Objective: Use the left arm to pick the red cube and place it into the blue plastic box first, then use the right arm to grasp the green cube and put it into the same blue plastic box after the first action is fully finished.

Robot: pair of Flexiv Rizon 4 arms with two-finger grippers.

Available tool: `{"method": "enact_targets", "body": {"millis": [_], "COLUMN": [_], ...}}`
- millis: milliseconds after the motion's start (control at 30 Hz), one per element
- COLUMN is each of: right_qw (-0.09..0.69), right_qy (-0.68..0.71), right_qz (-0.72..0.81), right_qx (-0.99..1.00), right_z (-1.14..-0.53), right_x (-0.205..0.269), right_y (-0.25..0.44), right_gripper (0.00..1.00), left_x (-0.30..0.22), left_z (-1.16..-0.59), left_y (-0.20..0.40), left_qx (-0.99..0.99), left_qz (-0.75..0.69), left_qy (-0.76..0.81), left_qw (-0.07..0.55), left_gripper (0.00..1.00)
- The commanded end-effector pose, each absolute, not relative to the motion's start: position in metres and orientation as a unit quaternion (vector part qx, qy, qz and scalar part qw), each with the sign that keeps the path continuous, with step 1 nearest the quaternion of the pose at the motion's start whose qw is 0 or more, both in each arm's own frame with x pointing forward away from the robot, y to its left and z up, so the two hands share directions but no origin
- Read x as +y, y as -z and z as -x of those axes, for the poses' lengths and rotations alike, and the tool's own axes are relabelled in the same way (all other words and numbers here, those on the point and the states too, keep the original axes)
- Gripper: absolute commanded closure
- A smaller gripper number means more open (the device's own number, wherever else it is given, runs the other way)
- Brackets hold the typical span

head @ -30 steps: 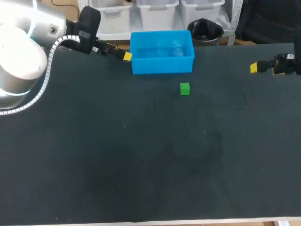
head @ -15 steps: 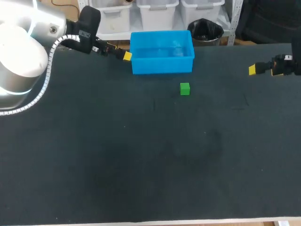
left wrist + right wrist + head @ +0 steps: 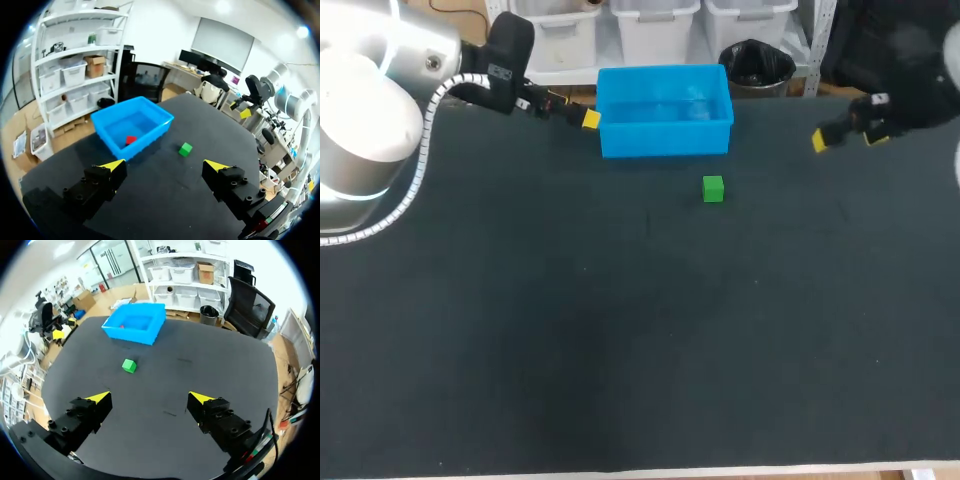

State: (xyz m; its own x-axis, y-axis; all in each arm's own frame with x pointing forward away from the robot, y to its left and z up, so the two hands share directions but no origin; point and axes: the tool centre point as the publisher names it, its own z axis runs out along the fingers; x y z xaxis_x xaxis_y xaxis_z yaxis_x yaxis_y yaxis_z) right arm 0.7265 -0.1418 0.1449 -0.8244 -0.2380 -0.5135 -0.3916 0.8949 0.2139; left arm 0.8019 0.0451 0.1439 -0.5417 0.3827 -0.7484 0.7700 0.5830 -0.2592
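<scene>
The red cube (image 3: 131,140) lies inside the blue plastic box (image 3: 150,112), seen in the left wrist view; in the right wrist view the red cube (image 3: 121,326) shows as a small spot in the box (image 3: 150,333). The green cube (image 3: 713,188) sits on the black table just in front of the box (image 3: 665,140). My left gripper (image 3: 582,118) hangs open and empty beside the box's left wall. My right gripper (image 3: 840,132) is open and empty at the table's far right, well apart from the green cube (image 3: 129,365).
The black table (image 3: 620,330) carries nothing else. My left arm's large white body (image 3: 370,110) fills the far left corner of the head view.
My right gripper has moved left, toward the box and the green cube. The left arm, the box and the cubes have stayed in place.
</scene>
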Motion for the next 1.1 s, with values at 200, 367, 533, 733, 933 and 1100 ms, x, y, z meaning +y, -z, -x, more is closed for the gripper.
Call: {"method": "enact_targets", "body": {"millis": [200, 367, 533, 733, 933, 1100], "right_qw": [0.18, 0.162, 0.162, 0.162, 0.162, 0.162], "right_qy": [-0.071, -0.057, -0.072, -0.072, -0.072, -0.072], "right_qz": [0.165, 0.168, 0.167, 0.167, 0.167, 0.167], "right_qx": [0.967, 0.971, 0.97, 0.97, 0.97, 0.97], "right_z": [-0.749, -0.753, -0.758, -0.758, -0.758, -0.758], "right_x": [-0.113, -0.099, -0.083, -0.083, -0.083, -0.083], "right_y": [-0.144, -0.142, -0.147, -0.147, -0.147, -0.147], "right_gripper": [0.0, 0.0, 0.0, 0.0, 0.0, 0.0], "left_x": [0.046, 0.046, 0.046, 0.046, 0.046, 0.046], "left_z": [-0.801, -0.801, -0.801, -0.801, -0.801, -0.801], "left_y": [-0.143, -0.143, -0.143, -0.143, -0.143, -0.143], "left_qx": [0.825, 0.825, 0.825, 0.825, 0.825, 0.825], "left_qz": [-0.349, -0.349, -0.349, -0.349, -0.349, -0.349], "left_qy": [0.296, 0.296, 0.296, 0.296, 0.296, 0.296], "left_qw": [0.331, 0.331, 0.331, 0.331, 0.331, 0.331], "left_gripper": [0.0, 0.0, 0.0, 0.0, 0.0, 0.0]}}
